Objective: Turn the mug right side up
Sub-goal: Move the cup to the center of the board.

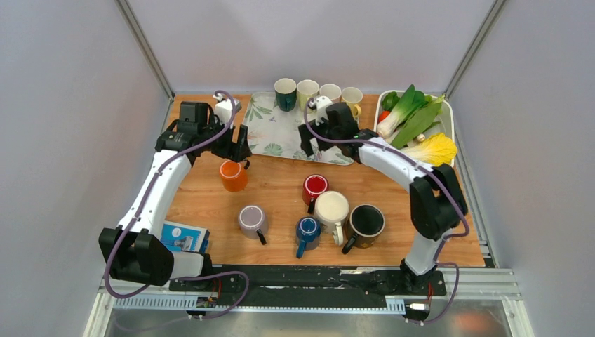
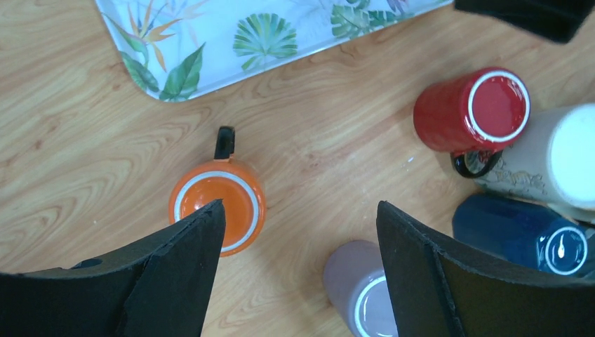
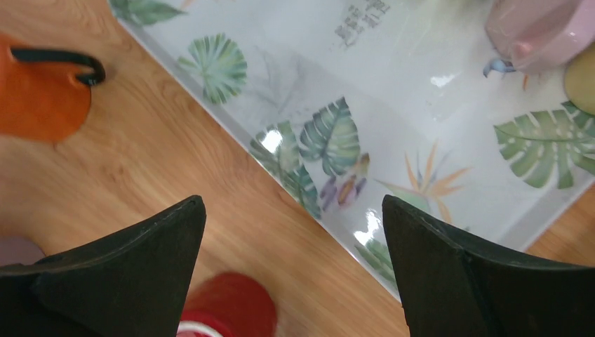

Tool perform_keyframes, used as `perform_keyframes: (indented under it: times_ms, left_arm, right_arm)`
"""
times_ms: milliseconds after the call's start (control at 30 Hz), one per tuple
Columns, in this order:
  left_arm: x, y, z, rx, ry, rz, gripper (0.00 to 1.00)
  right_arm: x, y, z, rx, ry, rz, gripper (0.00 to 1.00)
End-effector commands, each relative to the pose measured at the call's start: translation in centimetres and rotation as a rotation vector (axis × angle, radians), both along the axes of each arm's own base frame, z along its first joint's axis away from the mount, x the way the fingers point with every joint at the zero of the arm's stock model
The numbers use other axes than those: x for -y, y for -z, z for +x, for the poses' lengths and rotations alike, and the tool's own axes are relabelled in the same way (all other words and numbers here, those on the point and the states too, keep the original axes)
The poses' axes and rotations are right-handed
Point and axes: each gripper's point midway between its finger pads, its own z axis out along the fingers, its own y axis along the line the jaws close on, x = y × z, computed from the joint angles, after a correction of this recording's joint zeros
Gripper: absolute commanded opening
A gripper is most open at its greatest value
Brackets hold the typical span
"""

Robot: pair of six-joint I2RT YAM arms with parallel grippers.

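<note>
The left gripper (image 2: 300,210) hangs with its black jaws spread wide and nothing between them. A glossy orange ceramic mug (image 2: 231,184) stands bottom-up on the wooden table (image 2: 84,140), partly under the tip of the jaw on the left in the wrist view. Its black handle points away towards the leaf-printed tray (image 2: 231,35). The right gripper (image 3: 293,203) is likewise agape and empty, straddling the tray's edge.

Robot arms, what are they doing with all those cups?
Both arms are empty-handed. The left gripper hangs open just above the orange mug, which sits upside down on the table. The right gripper is open too, over the edge of the leafy tray. The mug is not yet flipped.
</note>
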Motion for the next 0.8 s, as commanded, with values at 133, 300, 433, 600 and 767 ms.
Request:
perform_keyframes:
  times_ms: [133,300,433,600,767]
  left_arm:
    - [3.1,1.6,-3.5,0.002,0.350,0.079,0.86]
    - [5.0,1.8,-6.8,0.117,0.614,0.065,0.87]
    - [7.3,2.0,-6.6,0.240,0.676,0.113,0.87]
    - [10.4,1.4,-5.1,0.211,0.547,-0.028,0.87]
    - [11.7,1.4,-4.6,0.227,0.535,-0.069,0.87]
  right_arm:
    - [3.5,-3.6,-7.5,0.175,-0.409,-0.120,1.00]
    - [6.6,-3.5,-10.2,0.195,-0.463,-0.258,1.00]
    - [8.4,-2.4,-11.2,0.187,-0.431,-0.300,1.00]
    - [7.0,-3.9,-12.9,0.160,-0.508,-0.205,1.00]
    - [8.8,-3.7,-10.8,0.163,-0.398,-0.304,1.00]
